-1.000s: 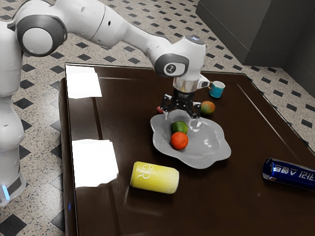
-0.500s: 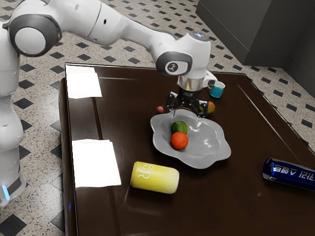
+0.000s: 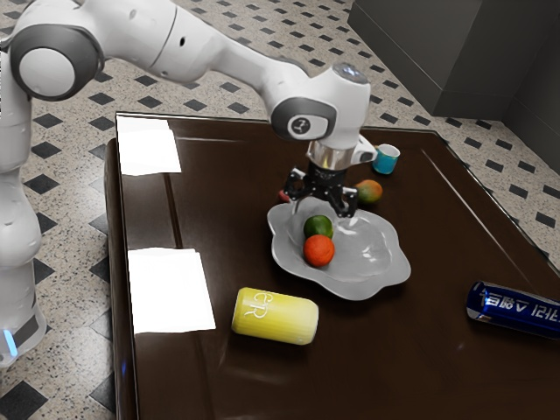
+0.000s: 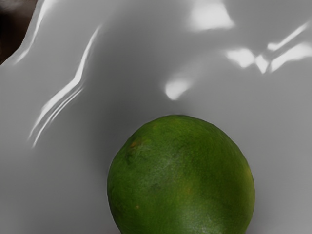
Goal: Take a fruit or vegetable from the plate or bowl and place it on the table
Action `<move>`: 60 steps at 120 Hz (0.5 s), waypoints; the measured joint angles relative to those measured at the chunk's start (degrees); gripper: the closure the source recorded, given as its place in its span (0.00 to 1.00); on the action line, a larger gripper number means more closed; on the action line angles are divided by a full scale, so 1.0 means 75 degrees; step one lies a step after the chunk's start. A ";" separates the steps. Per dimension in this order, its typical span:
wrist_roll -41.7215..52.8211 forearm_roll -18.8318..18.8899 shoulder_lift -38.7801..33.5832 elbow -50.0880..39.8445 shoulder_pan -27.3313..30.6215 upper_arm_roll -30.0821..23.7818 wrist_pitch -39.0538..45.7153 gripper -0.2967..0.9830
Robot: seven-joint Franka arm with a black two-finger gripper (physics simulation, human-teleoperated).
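Lying below the claw (wide open and empty) is the green lime.

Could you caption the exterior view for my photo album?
A robot's open jaws hover above a gray wavy-edged plate holding a green fruit and an orange-red fruit.

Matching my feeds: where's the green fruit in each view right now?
Exterior view: green fruit near the picture's center, in the gray dish beside the orange-red fruit.
Wrist view: large, against the dish's inside, cut off by the picture's edge.
Shared landmark: the gray dish.
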 joint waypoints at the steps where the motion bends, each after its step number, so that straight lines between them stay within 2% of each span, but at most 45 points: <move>1: 0.0001 0.0001 0.0008 0.0001 0.0000 0.0000 -0.0004 0.23; 60: 0.0027 0.0056 0.0475 -0.0002 0.0035 0.0002 0.0326 0.23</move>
